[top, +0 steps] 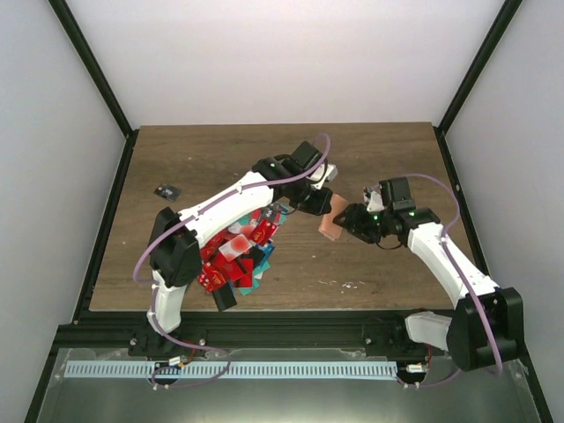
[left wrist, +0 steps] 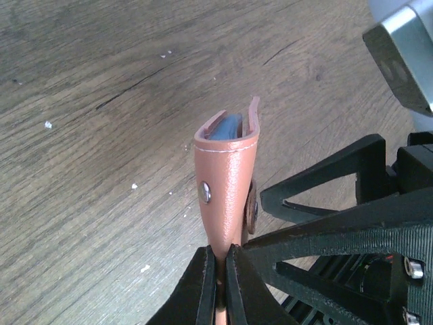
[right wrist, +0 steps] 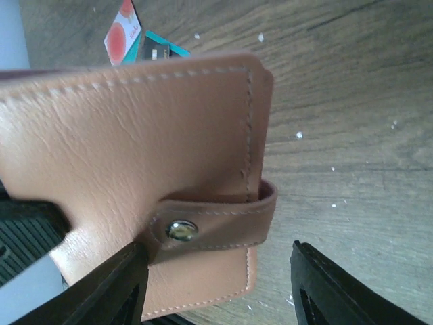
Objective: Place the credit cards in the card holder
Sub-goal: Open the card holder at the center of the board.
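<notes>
The left gripper [left wrist: 216, 271] is clamped on one thin edge of the card holder [left wrist: 226, 176], holding it over the table [left wrist: 81, 135] with its mouth facing away and a blue card [left wrist: 225, 126] showing inside. The right gripper [right wrist: 216, 271] stands spread at the strap side, pinching nothing. The holder looks light, soft and floppy, so take it near the stitched edge, clear of the snap [right wrist: 181, 230]. The loose cards [top: 236, 257], probably stiff and slippery, lie heaped under the left arm. No writing is readable
</notes>
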Action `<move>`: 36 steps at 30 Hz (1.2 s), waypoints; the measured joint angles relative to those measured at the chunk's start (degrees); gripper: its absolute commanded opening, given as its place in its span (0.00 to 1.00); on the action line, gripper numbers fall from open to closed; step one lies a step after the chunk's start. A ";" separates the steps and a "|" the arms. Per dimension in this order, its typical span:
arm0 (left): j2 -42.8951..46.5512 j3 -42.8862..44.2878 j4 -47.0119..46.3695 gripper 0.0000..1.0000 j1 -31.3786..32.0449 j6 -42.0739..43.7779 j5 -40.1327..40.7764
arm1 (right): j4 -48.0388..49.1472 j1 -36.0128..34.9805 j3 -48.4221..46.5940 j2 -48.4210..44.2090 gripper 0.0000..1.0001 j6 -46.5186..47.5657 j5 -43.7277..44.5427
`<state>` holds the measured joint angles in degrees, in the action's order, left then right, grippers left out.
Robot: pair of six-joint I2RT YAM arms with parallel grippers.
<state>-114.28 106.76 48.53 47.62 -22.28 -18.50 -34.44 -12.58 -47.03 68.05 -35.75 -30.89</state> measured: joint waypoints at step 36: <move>-3.52 14.95 8.63 0.04 -0.15 2.97 2.91 | 7.10 1.27 6.82 9.11 0.54 -1.40 4.50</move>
<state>-117.80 121.71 57.17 47.46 -19.31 -15.59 -27.33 -11.31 -40.21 77.17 -37.15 -26.39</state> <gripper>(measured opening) 0.049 0.540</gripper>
